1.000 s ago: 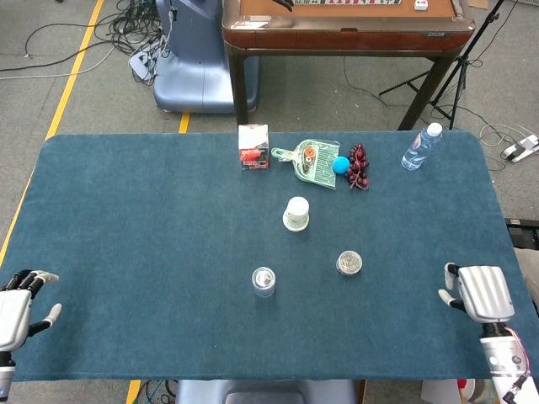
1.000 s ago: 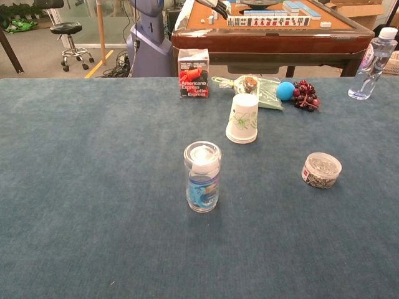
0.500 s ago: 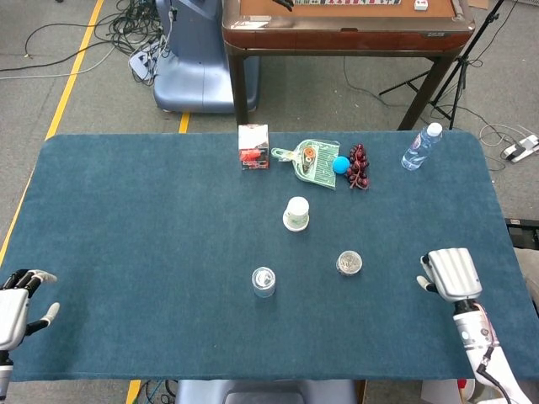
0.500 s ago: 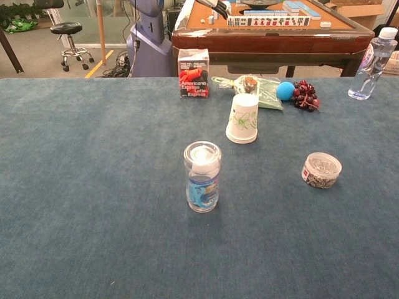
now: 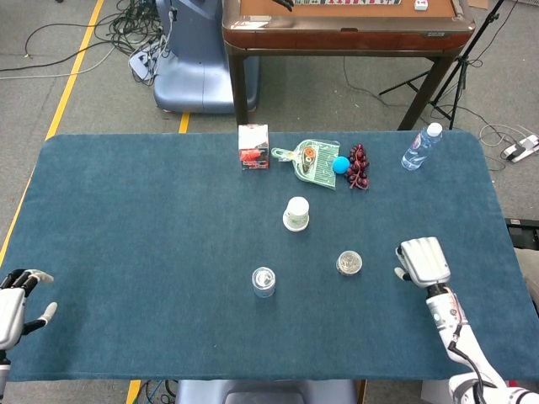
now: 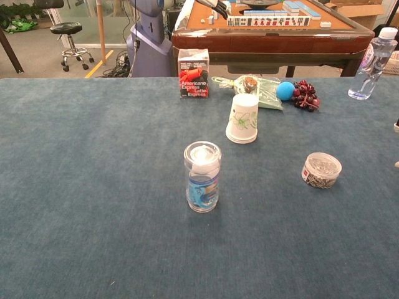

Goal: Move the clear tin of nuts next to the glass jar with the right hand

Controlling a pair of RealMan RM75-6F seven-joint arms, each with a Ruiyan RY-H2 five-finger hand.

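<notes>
**Right hand beside the tin of nuts, nothing held**

Blue felt covers the table (image 5: 126,219), with grey floor, cables and a wooden-framed mahjong table (image 5: 337,25) beyond its far edge.

Nearest the robot, the left hand (image 5: 15,307) sits at the table's near left corner, fingers spread apart and holding nothing. On the other side, the right hand (image 5: 423,261) hovers over the felt with its back up, fingers curled under the palm, gripping nothing; the chest view catches only a sliver of it at the frame edge.

Just beside that hand, apart from it, stands the clear tin of nuts (image 6: 321,170), low and round, with a small red-and-white label too small to read. Well to its left stands the glass jar (image 6: 202,177), upright, with a blue label whose writing cannot be made out.

Farther back, a paper cup (image 6: 243,118) stands upside down, printed with a green leaf pattern. Along the far edge sit a red-and-white box (image 6: 193,73) reading "Americano Express Latte Express", a green packet (image 6: 259,87), a blue ball (image 6: 285,91) touching a bunch of dark red grapes (image 6: 305,95), and a clear water bottle (image 6: 373,56) at the far right.
</notes>
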